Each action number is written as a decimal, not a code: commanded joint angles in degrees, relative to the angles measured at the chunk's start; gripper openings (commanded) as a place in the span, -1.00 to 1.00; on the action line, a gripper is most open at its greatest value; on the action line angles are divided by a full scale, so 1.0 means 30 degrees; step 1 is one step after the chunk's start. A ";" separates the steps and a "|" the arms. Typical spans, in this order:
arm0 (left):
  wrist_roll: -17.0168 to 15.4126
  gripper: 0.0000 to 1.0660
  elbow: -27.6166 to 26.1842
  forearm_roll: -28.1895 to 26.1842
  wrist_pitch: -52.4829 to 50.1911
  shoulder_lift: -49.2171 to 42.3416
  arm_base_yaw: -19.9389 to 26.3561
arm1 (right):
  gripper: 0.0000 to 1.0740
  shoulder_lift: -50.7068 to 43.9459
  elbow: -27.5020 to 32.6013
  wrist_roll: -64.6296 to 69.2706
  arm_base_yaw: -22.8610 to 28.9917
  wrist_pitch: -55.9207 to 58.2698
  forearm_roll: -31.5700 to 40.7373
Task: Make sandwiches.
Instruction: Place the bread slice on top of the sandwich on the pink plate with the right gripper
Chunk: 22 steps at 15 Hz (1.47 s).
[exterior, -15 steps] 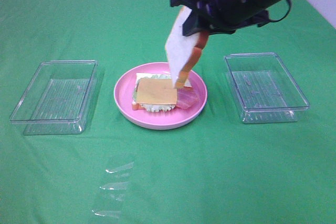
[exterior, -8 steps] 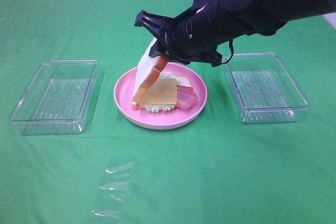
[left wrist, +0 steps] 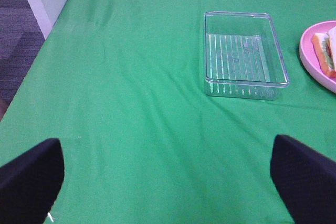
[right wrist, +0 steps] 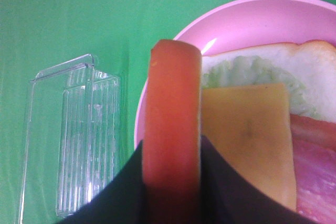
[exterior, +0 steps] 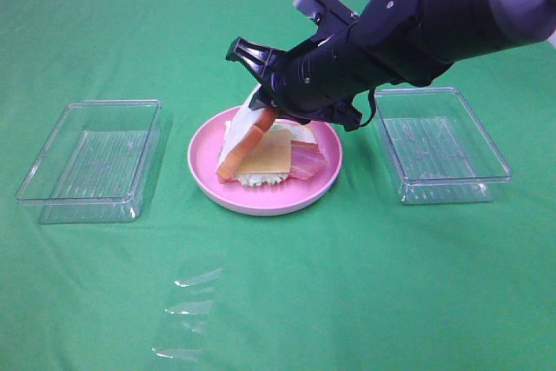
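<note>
Holding the top bread slice (exterior: 246,138) by its upper edge, your right gripper (exterior: 268,102) hangs over the pink plate (exterior: 208,182) in the middle of the green desk (exterior: 347,284), its jaws clamped on the orange-brown crust. The slice looks light, stiff toy foam or plastic, probably smooth enough to slip, so an edge pinch across the crust seems the sound hold. It tilts steeply: its long axis runs from the gripper down toward the plate's left side, lower corner at or just above the stack, white face turned toward the fillings.

On the plate lie the bottom bread slice (right wrist: 273,59), pale green lettuce (right wrist: 236,72), a yellow cheese square (right wrist: 247,135) and reddish bacon (exterior: 306,161), flat and layered.

Your left gripper (left wrist: 168,177) hovers well apart, near the left clear tray (left wrist: 244,56), jaws spread wide and holding nothing. Another clear tray (exterior: 439,145) sits right of the plate.
</note>
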 commanded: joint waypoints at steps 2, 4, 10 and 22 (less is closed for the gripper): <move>0.0019 0.88 0.0038 -0.0115 -0.0076 -0.0363 0.0038 | -0.10 0.0191 -0.0076 -0.1604 -0.0019 -0.0057 -0.0325; 0.0019 0.88 0.0038 -0.0115 -0.0076 -0.0363 0.0038 | 0.51 0.0191 -0.0076 -0.3476 -0.0019 -0.0076 -0.0363; 0.0019 0.88 0.0038 -0.0115 -0.0076 -0.0363 0.0038 | 0.58 -0.0095 -0.0076 -0.6150 -0.0095 0.1050 -0.2139; 0.0019 0.88 0.0038 -0.0115 -0.0076 -0.0363 0.0038 | 0.57 -0.0191 -0.1910 0.0879 -0.2750 0.8079 -1.1039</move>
